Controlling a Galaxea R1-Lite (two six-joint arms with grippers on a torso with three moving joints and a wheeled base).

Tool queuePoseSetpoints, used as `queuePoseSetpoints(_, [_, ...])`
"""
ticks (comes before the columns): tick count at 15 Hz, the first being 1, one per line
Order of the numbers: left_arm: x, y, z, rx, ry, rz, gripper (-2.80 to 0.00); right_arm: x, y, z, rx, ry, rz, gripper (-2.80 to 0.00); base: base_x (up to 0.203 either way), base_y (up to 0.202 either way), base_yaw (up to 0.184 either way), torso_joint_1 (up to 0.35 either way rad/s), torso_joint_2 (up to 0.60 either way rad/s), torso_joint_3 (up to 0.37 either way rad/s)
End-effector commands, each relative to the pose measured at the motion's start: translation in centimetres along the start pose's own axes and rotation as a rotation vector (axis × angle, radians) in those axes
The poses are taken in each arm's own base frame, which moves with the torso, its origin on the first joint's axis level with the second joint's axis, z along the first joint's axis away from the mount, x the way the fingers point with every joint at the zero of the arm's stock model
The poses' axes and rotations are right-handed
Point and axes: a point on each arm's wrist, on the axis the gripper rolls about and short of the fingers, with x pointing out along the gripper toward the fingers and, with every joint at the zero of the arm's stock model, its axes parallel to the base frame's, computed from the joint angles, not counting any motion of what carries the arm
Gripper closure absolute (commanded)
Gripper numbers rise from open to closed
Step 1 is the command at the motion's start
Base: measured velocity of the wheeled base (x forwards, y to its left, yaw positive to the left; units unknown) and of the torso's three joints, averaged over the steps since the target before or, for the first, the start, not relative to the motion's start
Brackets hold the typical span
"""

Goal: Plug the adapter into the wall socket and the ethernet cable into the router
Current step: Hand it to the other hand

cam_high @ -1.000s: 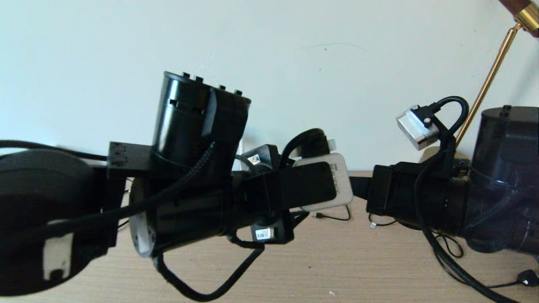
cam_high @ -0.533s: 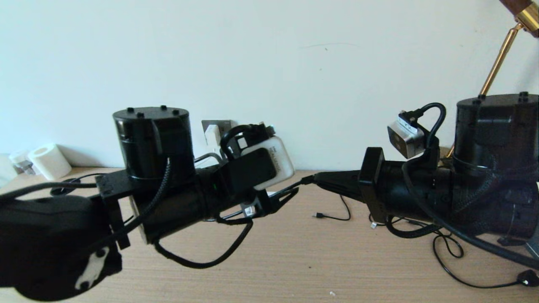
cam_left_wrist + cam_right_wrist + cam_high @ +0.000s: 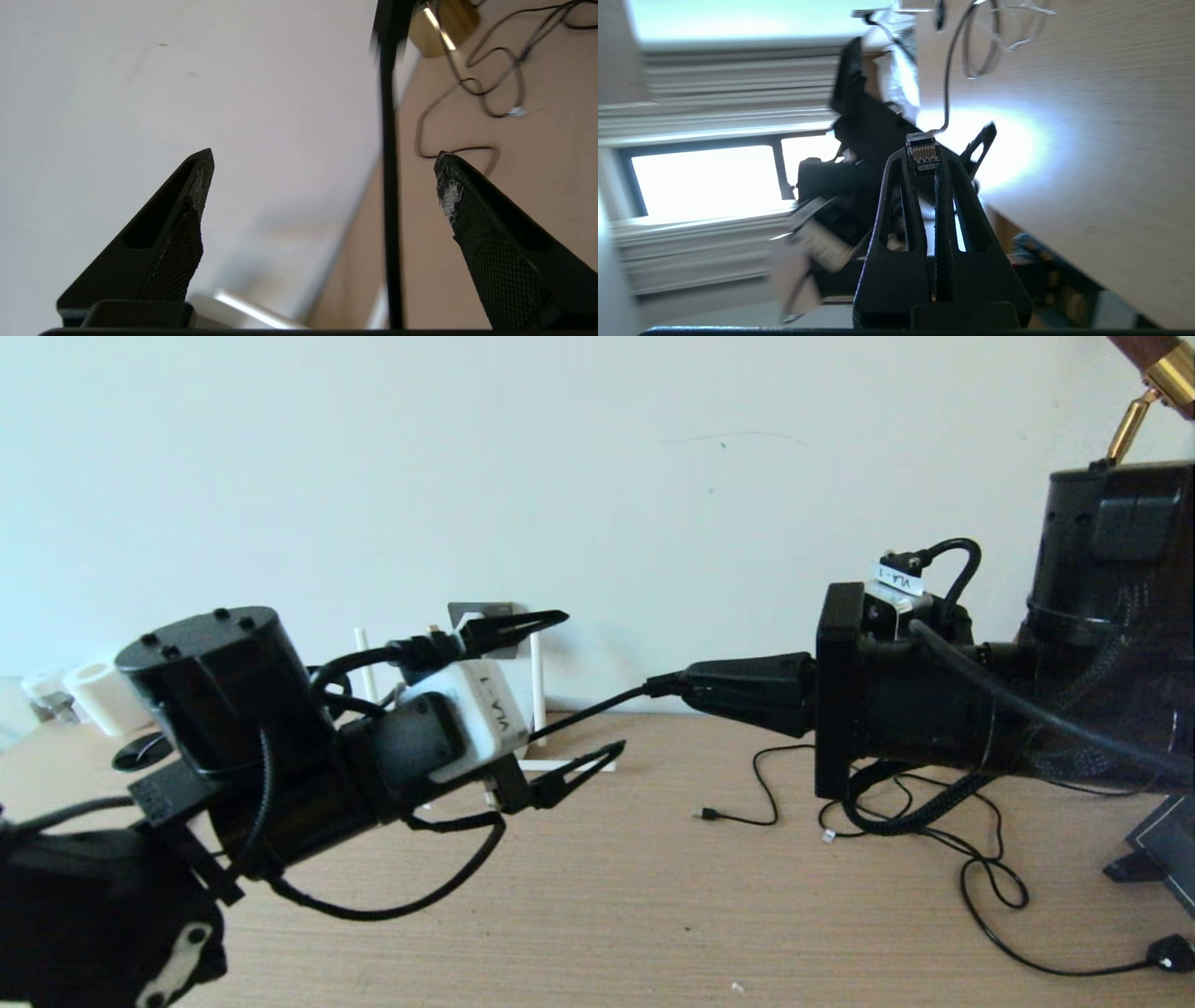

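Beside the router [image 3: 523, 761], whose white antennas stand against the wall behind the left arm, the right gripper [image 3: 677, 689] is clamped on the ethernet cable [image 3: 588, 711], the connector [image 3: 923, 153] poking out past its fingertips. The cable's long axis runs nearly level across the desk [image 3: 653, 915], slanting down toward the router's side. The router body is mostly hidden behind the left gripper [image 3: 579, 686], so its ports cannot be made out. That left gripper hangs spread wide and empty, directly between the right gripper and the router, with the cable passing between its fingers. The wall socket [image 3: 481, 616] sits just above the router, with something white, probably the adapter, at it. Judged from this, the right arm is the one to insert, and the left gripper crowds the approach. Thin cords [image 3: 943, 845] litter the desk on the right gripper's side of the router.
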Motion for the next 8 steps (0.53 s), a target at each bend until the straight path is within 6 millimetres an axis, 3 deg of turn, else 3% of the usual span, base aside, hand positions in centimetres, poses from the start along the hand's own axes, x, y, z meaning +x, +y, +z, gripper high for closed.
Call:
queuePoseSetpoints(1, [-0.4, 1.0, -1.4, 0.016, -0.015, -0.005, -2.8, -0.3, 0.8, 0.7, 0.025, 0.004, 0.031, 0.0, 0.0, 0.0, 0.0, 0.0, 0.0, 0.0])
queuePoseSetpoints(5, [1.9, 2.4, -2.3, 0.072, -0.131, 0.023, -2.8, 0.9, 0.9, 2.7, 0.088, 0.044, 0.037, 0.0, 0.0, 0.0, 0.0, 0.0, 0.0, 0.0])
queuePoseSetpoints(8, [2.7, 2.3, -2.6, 0.081, -0.178, -0.004, -2.8, 1.9, 0.9, 3.3, 0.114, 0.105, 0.041, 0.0, 0.0, 0.0, 0.0, 0.0, 0.0, 0.0])
